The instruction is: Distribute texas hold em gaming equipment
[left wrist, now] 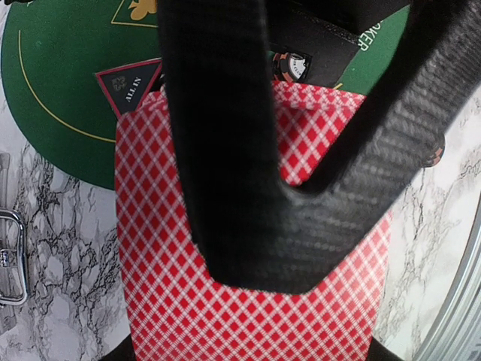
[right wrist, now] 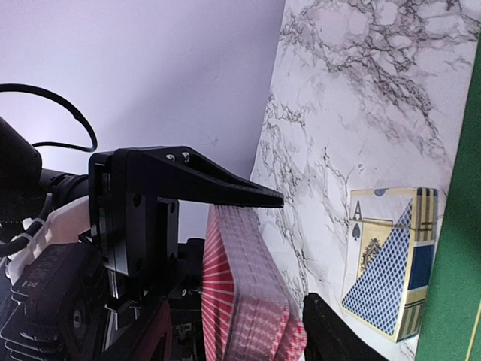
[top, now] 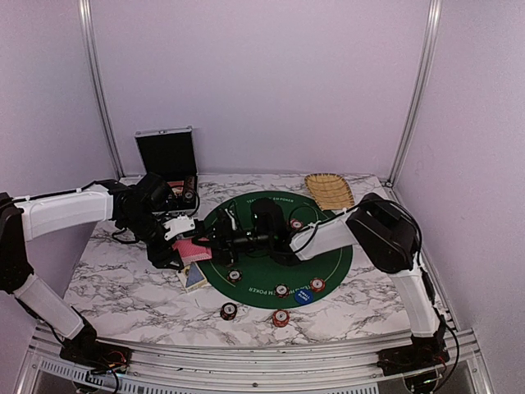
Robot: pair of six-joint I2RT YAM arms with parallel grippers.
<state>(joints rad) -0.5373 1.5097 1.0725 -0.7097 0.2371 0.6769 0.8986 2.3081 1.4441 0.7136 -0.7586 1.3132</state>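
Tabletop of white marble pattern (top: 123,287) carries everything, with a round green poker mat (top: 332,264) at its middle. The left arm reaches in from 9 o'clock and the right arm from 3 o'clock, and they meet over the mat's 9 o'clock edge.

An open silver case (top: 166,156) stands at the table's 11 o'clock. A tan woven tray (top: 330,190) lies at 1 o'clock.

The left gripper (top: 182,245) is pressed onto a deck of red-backed cards (left wrist: 173,248) and holds it off the table above the mat's edge. The right gripper (top: 216,240) has its jaws spread, one on each side of that deck. Whether its pads touch the cards cannot be told.

A blue-patterned card box (right wrist: 391,263) lies flat on the marble, just off the mat's 8 o'clock edge and below the held deck.

In the left wrist view, a black triangular marker (left wrist: 129,81) lettered ALL IN lies on the mat near its edge. The deck hides one of its corners.

A blue button disc (top: 304,296) sits on the mat's edge at 5 o'clock.

Four poker chips are on the mat: one at 1 o'clock (top: 296,223), one at 7 o'clock (top: 235,276), one at 6 o'clock (top: 281,290) and one at 5 o'clock (top: 317,285), just beside the blue disc. Two more chips (top: 228,311) (top: 280,318) lie on the marble beyond the mat's 6 o'clock edge.
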